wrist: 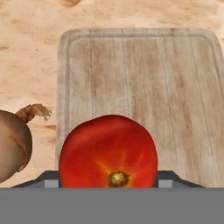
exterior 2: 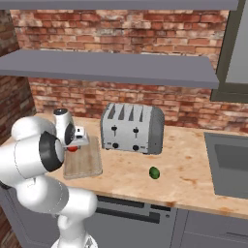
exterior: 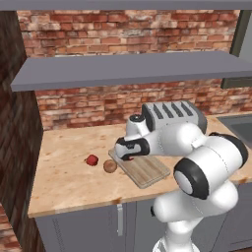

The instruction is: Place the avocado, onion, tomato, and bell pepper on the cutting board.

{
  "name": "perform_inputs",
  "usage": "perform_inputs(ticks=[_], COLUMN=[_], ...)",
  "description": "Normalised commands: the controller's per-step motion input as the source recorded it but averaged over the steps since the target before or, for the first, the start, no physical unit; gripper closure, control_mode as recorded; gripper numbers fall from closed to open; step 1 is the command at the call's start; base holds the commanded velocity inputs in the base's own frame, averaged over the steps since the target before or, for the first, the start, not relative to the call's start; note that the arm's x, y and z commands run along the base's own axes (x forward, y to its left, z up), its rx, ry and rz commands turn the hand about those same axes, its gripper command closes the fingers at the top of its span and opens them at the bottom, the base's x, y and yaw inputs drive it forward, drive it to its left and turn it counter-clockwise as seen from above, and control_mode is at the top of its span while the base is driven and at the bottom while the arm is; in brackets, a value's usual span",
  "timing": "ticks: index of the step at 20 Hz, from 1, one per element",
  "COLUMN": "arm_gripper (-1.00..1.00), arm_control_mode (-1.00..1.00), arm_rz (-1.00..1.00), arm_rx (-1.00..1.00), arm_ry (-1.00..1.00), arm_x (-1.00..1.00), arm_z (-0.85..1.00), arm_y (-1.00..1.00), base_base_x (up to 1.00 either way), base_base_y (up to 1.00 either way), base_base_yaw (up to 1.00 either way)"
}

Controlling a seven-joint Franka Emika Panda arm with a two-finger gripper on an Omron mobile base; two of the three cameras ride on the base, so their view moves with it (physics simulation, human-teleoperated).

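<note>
A smooth orange-red tomato (wrist: 108, 151) sits between my gripper's fingers, stem end toward the hand camera, and my gripper (exterior: 127, 157) is shut on it. It hangs over the left end of the striped wooden cutting board (exterior: 145, 170), whose surface (wrist: 144, 83) lies bare beyond it. I cannot tell whether the tomato touches the wood. A tan-brown onion (exterior: 110, 166) rests on the counter just off the board's left edge, also in the hand view (wrist: 13, 146). Left of it lies the darker red bell pepper (exterior: 91, 160). The dark green avocado (exterior 2: 154, 172) lies on the counter in front of the toaster.
A silver four-slot toaster (exterior 2: 132, 128) stands behind and right of the board. A sink (exterior 2: 227, 162) is set into the counter at far right. A grey shelf (exterior: 128, 69) runs overhead along the brick wall. A dark brick side wall (exterior: 17, 147) bounds the counter's left end.
</note>
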Motion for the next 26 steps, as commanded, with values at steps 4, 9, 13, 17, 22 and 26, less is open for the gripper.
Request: perform_inputs(ticks=[4, 9, 13, 17, 22, 26], arm_gripper=[1.00, -1.00, -1.00, -1.00, -1.00, -1.00], arm_control_mode=[-1.00, -1.00, -1.00, -1.00, -1.00, -1.00], arm_rz=[0.00, 0.00, 0.00, 0.00, 0.00, 0.00], arm_rx=[0.00, 0.00, 0.00, 0.00, 0.00, -0.01], arm_ry=[0.01, 0.03, 0.00, 0.00, 0.00, -0.05], arm_x=[0.05, 0.07, 0.00, 0.00, 0.00, 0.00], arm_z=[-0.26, -0.25, -0.02, 0.00, 0.02, 0.34], arm_y=[0.00, 0.00, -0.01, -0.01, 0.00, 0.00], base_base_x=[0.00, 0.00, 0.00, 0.00, 0.00, 0.00], base_base_y=[0.00, 0.00, 0.00, 0.00, 0.00, 0.00], base_base_yaw=[0.00, 0.00, 0.00, 0.00, 0.00, 0.00])
